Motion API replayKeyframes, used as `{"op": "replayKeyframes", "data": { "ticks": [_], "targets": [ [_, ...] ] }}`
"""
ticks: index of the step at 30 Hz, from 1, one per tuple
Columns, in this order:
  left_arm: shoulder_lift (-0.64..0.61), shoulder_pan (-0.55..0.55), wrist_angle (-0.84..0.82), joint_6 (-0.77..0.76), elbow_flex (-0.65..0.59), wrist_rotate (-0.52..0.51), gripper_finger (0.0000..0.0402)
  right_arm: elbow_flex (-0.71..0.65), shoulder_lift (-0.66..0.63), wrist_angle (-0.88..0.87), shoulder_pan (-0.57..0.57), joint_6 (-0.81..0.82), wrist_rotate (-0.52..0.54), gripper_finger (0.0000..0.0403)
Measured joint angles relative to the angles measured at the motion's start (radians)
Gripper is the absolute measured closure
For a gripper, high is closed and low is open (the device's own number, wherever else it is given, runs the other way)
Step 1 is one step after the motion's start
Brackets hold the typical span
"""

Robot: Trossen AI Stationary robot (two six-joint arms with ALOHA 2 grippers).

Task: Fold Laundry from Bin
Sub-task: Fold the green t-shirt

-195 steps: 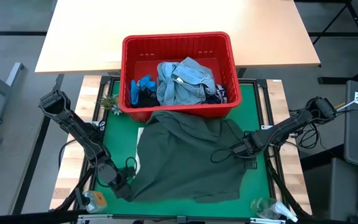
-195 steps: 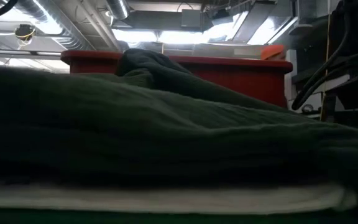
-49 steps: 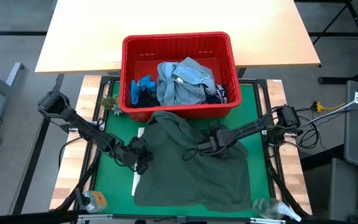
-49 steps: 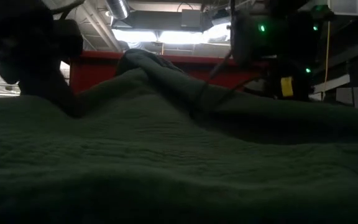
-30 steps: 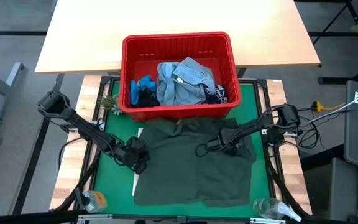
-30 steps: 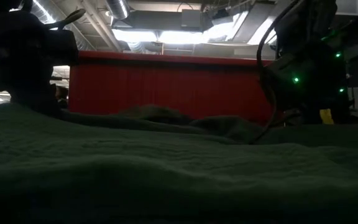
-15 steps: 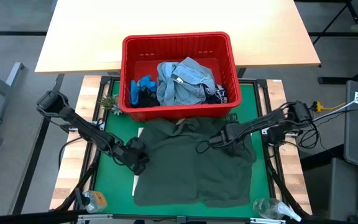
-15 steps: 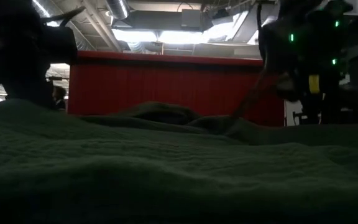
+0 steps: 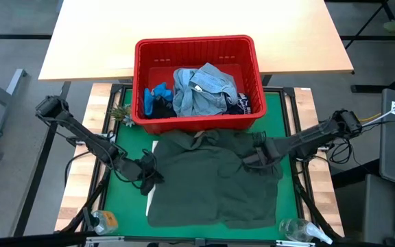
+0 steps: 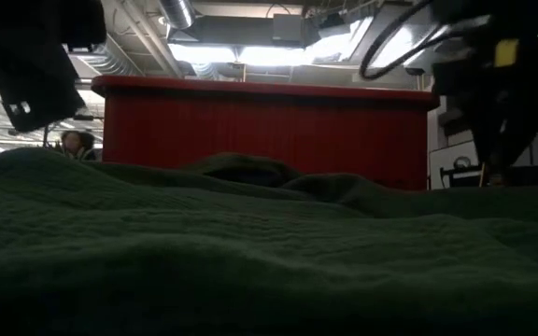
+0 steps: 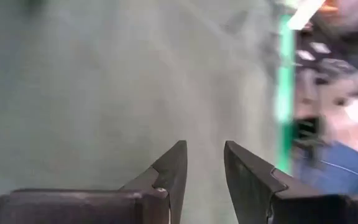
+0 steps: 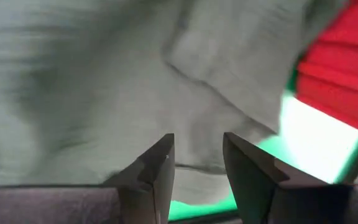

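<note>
A dark green garment (image 9: pixel 211 185) lies spread flat on the green mat (image 9: pixel 125 199) in front of the red bin (image 9: pixel 195 42); it fills the low view's foreground (image 10: pixel 250 261). The bin holds a light blue denim shirt (image 9: pixel 201 92), a bright blue garment (image 9: pixel 153 99) and a dark navy one (image 9: pixel 242 104). My left gripper (image 9: pixel 148 180) is at the green garment's left edge, open and empty (image 11: pixel 204 146). My right gripper (image 9: pixel 254 159) is over the garment's right part, open and empty (image 12: pixel 197 138).
A small plant (image 9: pixel 118 113) stands left of the bin. A bottle (image 9: pixel 105 221) stands at the near left corner and another (image 9: pixel 293 230) at the near right. A white strip (image 9: pixel 149 200) shows under the garment's left edge. A wooden table (image 9: pixel 197 20) stands behind.
My right gripper has risen a little, over the garment's right part. My left gripper has moved toward the bin and a little inward. The green garment has stayed flat on the mat.
</note>
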Motion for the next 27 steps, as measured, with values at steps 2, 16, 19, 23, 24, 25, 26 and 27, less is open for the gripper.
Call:
{"op": "replayKeyframes", "data": {
  "ticks": [2, 16, 19, 23, 24, 25, 26, 27],
  "targets": [
    [0.013, -0.028, 0.062, 0.003, 0.0, 0.028, 0.03, 0.0, 0.0, 0.027, 0.053, 0.023, -0.022, 0.0265],
    [0.187, -0.143, 0.469, 0.005, 0.001, -0.068, 0.0231, 0.0, -0.001, 0.345, 0.323, 0.058, -0.108, 0.0265],
    [0.236, -0.143, 0.532, 0.034, 0.001, -0.064, 0.0214, 0.0, -0.001, 0.439, 0.366, 0.097, -0.154, 0.0265],
    [0.27, -0.143, 0.544, 0.081, 0.001, -0.063, 0.021, 0.001, -0.001, 0.524, 0.42, 0.169, -0.219, 0.0265],
    [0.274, -0.143, 0.544, 0.082, 0.001, -0.063, 0.0211, 0.001, -0.001, 0.535, 0.433, 0.185, -0.24, 0.0265],
    [0.278, -0.143, 0.544, 0.082, 0.001, -0.062, 0.0212, 0.001, -0.001, 0.545, 0.448, 0.206, -0.255, 0.0265],
    [0.281, -0.143, 0.544, 0.082, 0.001, -0.062, 0.0214, 0.001, -0.001, 0.551, 0.464, 0.227, -0.265, 0.0265],
    [0.283, -0.143, 0.543, 0.082, 0.001, -0.062, 0.0215, 0.001, -0.001, 0.554, 0.479, 0.247, -0.268, 0.0265]
  ]
}}
